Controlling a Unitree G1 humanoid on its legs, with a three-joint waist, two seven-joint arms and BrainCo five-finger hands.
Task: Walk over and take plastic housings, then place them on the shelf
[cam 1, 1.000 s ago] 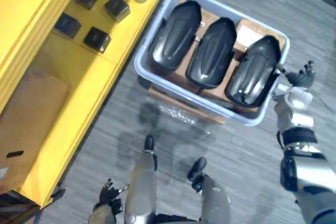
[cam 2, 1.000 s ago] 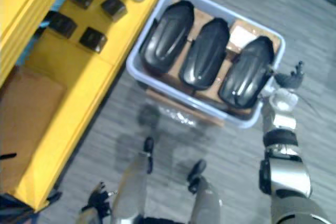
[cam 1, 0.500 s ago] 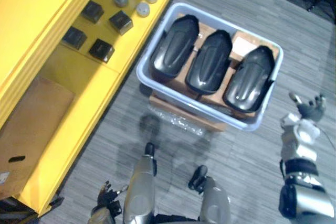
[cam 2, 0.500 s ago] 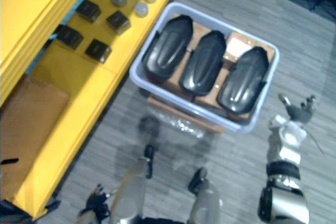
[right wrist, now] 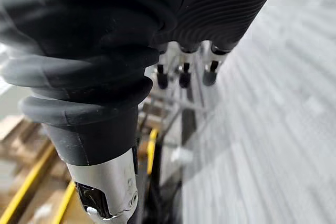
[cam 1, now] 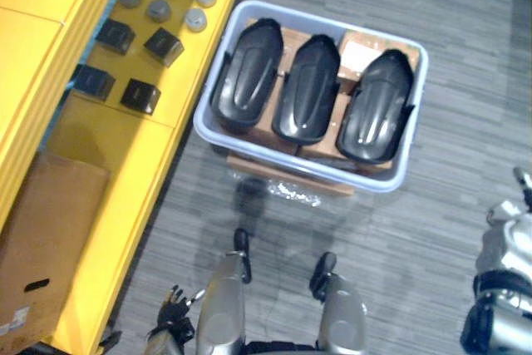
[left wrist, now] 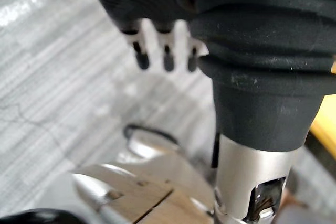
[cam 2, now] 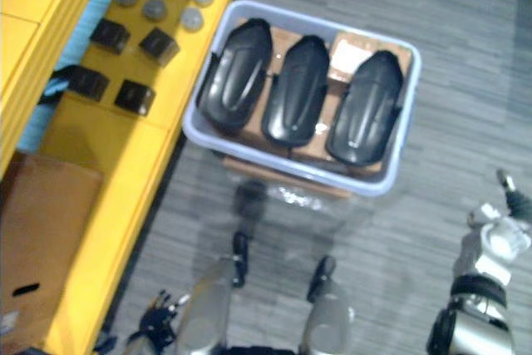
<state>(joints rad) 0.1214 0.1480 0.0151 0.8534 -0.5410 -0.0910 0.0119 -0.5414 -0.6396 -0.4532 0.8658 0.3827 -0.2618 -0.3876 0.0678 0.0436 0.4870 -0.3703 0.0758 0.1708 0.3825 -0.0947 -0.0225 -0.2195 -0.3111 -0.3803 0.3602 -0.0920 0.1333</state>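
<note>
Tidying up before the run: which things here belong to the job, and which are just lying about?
Job: three plastic housings, their bin, the yellow shelf.
Lying about: black blocks, grey caps, cardboard box.

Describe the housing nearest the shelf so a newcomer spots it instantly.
Find the yellow shelf; a pale blue bin stands beside it. Of the three black housings lying side by side inside, take the end housing nearest the shelf.

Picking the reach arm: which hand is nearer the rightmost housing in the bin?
Right. The right hand hangs past the near right corner of the bin, apart from that housing; the left hand hangs by the yellow shelf, farther off.
</note>
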